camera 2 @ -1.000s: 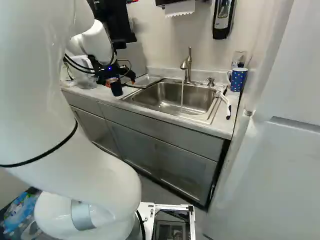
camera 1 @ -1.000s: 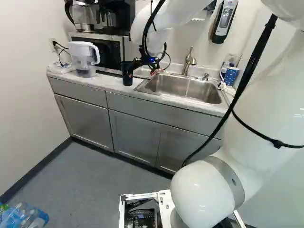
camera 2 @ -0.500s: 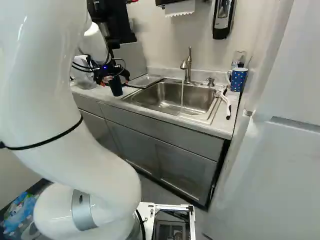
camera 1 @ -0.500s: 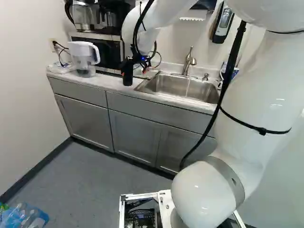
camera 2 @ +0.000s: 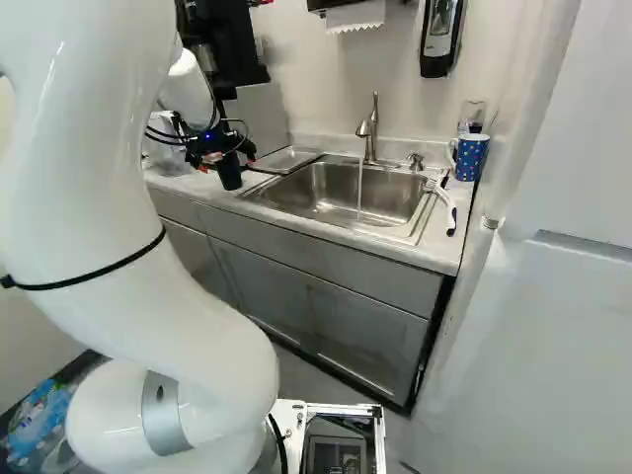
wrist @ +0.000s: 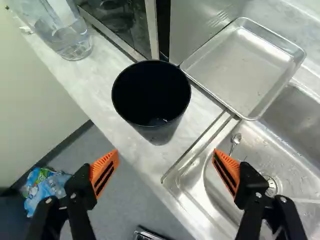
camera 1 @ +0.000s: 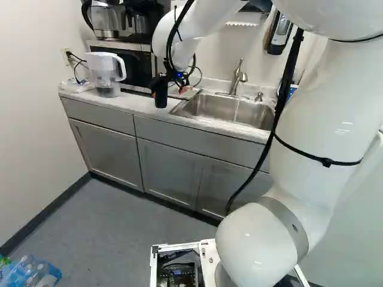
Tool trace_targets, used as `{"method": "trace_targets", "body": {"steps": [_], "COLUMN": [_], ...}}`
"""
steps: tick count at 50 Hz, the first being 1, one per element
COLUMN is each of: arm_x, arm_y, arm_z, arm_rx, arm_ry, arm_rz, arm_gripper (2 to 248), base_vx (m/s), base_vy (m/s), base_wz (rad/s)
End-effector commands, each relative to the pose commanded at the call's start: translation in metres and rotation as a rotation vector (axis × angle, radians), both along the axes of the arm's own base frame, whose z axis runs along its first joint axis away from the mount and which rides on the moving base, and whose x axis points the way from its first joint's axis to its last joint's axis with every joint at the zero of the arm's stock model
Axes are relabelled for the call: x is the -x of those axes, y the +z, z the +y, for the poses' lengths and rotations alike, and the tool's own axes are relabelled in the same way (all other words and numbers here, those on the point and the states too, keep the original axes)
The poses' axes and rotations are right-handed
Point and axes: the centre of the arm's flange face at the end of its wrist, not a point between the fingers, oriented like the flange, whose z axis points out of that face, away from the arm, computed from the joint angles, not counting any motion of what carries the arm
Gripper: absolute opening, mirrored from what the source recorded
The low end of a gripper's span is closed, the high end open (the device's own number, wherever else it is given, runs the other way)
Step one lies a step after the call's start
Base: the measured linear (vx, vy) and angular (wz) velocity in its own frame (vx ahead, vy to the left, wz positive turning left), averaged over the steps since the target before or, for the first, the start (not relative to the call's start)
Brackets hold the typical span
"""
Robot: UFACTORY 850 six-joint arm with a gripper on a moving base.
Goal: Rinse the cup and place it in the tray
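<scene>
One black cup (wrist: 150, 95) stands upright on the bench (wrist: 95, 80), beside the tray (wrist: 245, 70) and near the sink (camera 2: 326, 188). The claw (wrist: 165, 152) is spread, its fingers clear of the cup. To grasp, centre the cup between the orange pads (wrist: 100, 166), advance until they flank it, then close evenly. Raise it upright before traversing to the running water (camera 2: 359, 193).

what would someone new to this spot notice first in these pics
Probably the big white arm, which fills much of both base views. Next, the black cup on the counter, just ahead of the open gripper with its bright orange pads. Then the thin stream of water running from the faucet into the steel sink.
</scene>
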Motion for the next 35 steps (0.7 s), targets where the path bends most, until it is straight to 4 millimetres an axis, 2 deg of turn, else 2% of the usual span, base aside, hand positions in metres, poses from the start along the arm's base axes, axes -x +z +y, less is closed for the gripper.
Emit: {"method": "trace_targets", "body": {"steps": [35], "arm_x": [0.005], "arm_y": [-0.028], "arm_z": [0.007], "arm_rx": [-0.045], "arm_ry": [0.016], "arm_rz": [-0.128], "arm_gripper": [247], "base_vx": [0.0], "base_vy": [0.0], "base_wz": [0.0]}}
